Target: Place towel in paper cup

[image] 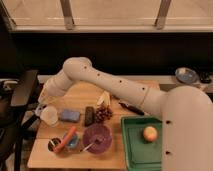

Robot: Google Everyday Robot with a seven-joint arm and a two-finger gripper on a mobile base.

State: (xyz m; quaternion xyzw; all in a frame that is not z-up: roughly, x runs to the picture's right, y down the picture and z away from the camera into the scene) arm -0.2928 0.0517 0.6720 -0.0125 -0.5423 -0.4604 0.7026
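Gripper (42, 105) clenched, raised at table's left edge, above paper cup (49, 115)

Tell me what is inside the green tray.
The green tray holds one round yellow-orange fruit; the robot's body hides its right edge. The claw sits far left, above the paper cup.

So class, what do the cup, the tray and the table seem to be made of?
Cup, below the gripper: probably paper, matte white, slightly tapered. Tray: likely plastic, even green with a raised rim. Table: looks like wood, pale tan and smooth.
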